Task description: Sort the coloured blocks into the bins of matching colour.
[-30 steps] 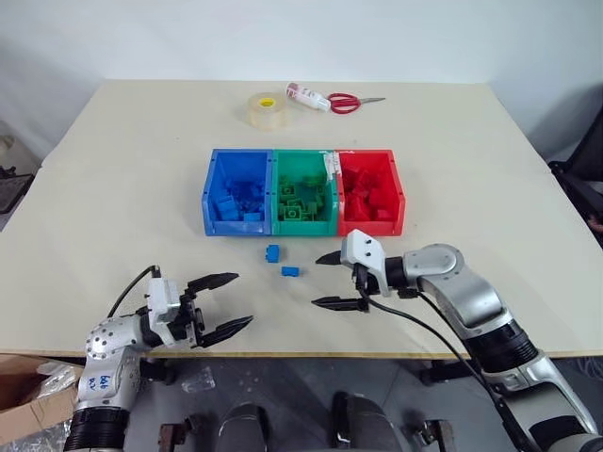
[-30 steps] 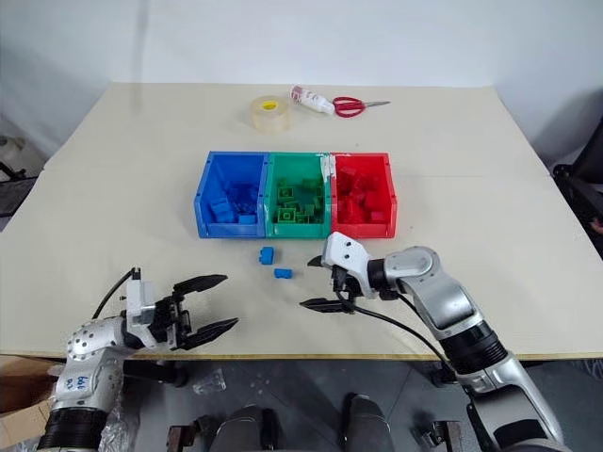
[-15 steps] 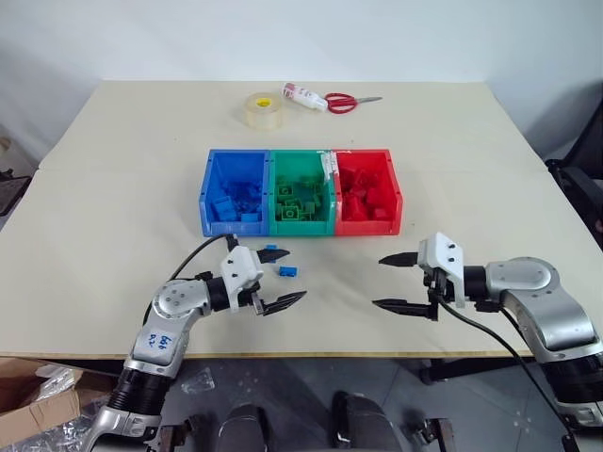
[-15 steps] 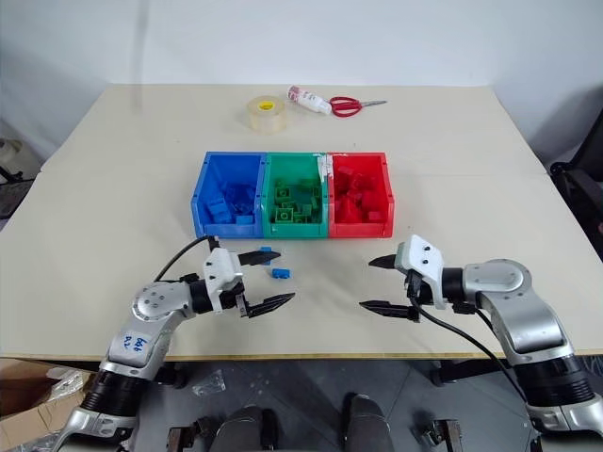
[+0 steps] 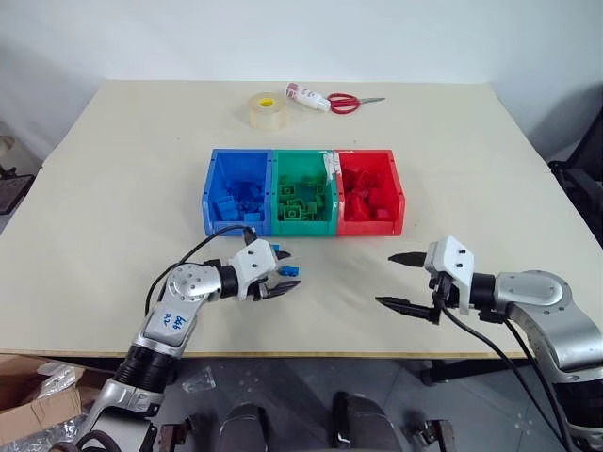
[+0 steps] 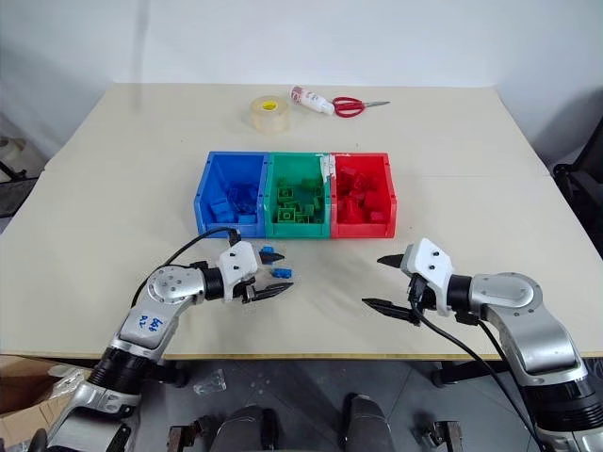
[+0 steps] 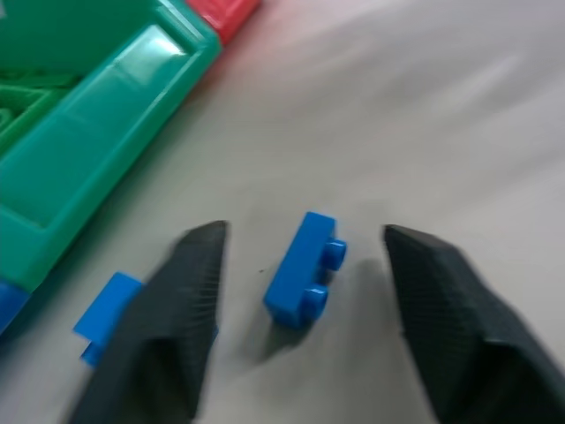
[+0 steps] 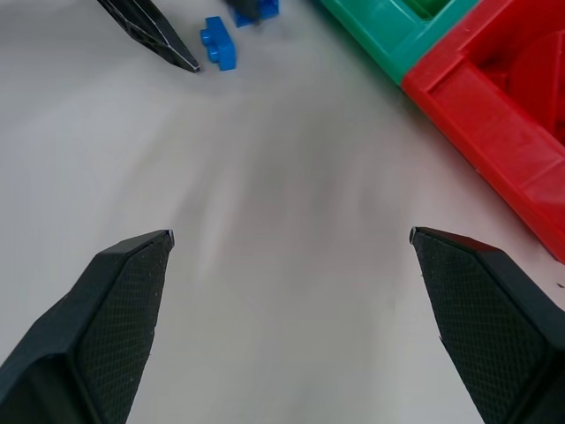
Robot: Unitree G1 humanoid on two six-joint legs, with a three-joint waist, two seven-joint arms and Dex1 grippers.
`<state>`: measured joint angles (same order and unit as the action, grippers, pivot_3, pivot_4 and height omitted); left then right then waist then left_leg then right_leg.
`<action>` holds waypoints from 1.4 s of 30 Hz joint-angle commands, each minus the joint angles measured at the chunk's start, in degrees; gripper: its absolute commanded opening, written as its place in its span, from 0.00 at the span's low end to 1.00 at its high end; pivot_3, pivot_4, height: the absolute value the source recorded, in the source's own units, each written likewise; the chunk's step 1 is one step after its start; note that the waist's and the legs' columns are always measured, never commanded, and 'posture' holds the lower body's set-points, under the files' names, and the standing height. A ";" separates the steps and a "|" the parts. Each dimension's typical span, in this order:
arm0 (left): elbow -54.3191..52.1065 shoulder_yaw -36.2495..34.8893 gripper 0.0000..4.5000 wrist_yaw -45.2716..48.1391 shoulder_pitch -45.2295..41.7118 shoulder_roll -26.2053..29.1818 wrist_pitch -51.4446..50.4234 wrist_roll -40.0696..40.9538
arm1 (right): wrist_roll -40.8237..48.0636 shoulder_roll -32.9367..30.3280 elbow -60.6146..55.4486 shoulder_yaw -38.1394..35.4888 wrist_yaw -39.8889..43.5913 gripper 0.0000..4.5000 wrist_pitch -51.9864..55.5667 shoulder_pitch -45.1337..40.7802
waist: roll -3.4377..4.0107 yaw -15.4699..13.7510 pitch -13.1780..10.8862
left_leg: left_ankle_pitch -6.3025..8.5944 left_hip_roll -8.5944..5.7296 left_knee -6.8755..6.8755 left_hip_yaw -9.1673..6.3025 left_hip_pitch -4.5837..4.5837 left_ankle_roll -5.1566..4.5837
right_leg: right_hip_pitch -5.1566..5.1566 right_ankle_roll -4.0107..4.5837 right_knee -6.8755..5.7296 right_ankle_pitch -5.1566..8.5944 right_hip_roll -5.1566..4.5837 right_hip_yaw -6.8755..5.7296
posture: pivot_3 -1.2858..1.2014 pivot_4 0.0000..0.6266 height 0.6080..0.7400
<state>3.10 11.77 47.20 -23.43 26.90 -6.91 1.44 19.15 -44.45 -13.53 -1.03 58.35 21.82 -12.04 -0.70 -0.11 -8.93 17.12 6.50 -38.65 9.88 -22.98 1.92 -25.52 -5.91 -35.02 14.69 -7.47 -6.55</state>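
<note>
Two blue blocks lie on the table in front of the bins. One (image 7: pixel 303 274) sits between the fingers of my left gripper (image 5: pixel 282 271), with a gap on each side and no finger touching it. The other (image 6: pixel 268 252) lies just beside it toward the bins, partly behind one finger. The joined bins stand mid-table: blue (image 5: pixel 236 227), green (image 5: pixel 301 227) and red (image 5: pixel 369 227), each holding bricks of its own colour. My right gripper (image 5: pixel 384 279) hovers open and empty over bare table, right of the blocks.
A tape roll (image 5: pixel 265 110), a small bottle (image 5: pixel 306 95) and red-handled scissors (image 5: pixel 347 102) lie at the table's far side. The table's front edge runs just below both grippers.
My left gripper came forward and right to the blue blocks, and its fingers narrowed around one. My right gripper drew away to the right, still open.
</note>
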 commanded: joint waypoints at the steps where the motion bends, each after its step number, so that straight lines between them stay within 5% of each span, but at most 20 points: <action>1: 0.28 0.78 0.36 0.88 -0.57 1.19 1.10 -1.24 | 1.02 -0.39 -1.89 -2.14 -0.66 1.00 -0.32 0.21 | 0.00 0.00 0.00 | 0.00 0.00 0.00 0.00 0.00 0.00 | 0.00 0.00 0.00 0.00 0.00 0.00 | 0.52 0.24 1.00; 5: 0.79 0.51 0.08 1.81 -0.50 1.51 2.51 -0.62 | 0.97 -0.52 -1.32 -1.99 -0.74 1.00 -0.52 -0.23 | 0.00 0.00 0.00 | 0.00 0.00 -0.01 0.00 0.00 0.00 | 0.00 0.00 -0.01 0.00 0.00 0.00 | 0.52 0.24 1.00; 22: -7.14 -11.84 0.07 -4.55 -4.26 -3.92 -4.36 12.86 | 0.58 -0.65 2.72 -1.23 1.03 1.00 -1.74 -4.21 | -0.02 -0.01 -0.01 | 0.00 0.00 -0.10 -0.01 -0.04 0.00 | 0.00 -0.02 -0.10 -0.01 0.00 0.00 | 0.52 0.24 1.00; 30: 2.71 -19.24 0.07 -16.28 -12.36 -2.74 -6.47 10.42 | 0.67 -0.14 5.97 -1.52 1.49 1.00 -3.49 -6.99 | -0.05 -0.06 -0.03 | 0.00 0.00 -0.13 -0.05 -0.07 0.00 | 0.03 -0.06 -0.10 -0.03 0.01 0.00 | 0.52 0.24 1.00; 42: 6.30 -18.88 0.93 -13.67 -12.37 -0.10 -4.96 10.77 | 0.42 0.31 8.00 -0.26 2.61 1.00 -4.66 -9.38 | -0.10 0.02 -0.06 | 0.00 0.00 -0.16 -0.04 -0.09 0.01 | 0.03 -0.06 -0.10 -0.03 0.02 -0.01 | 0.52 0.24 1.00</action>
<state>10.25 -6.71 32.90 -35.51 25.82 -13.07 12.19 19.15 -44.33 -4.85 -0.46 60.59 18.44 -20.19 -0.80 -0.09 -8.99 17.12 6.50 -38.81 9.84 -23.06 1.93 -25.49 -5.97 -35.12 14.65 -7.45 -6.55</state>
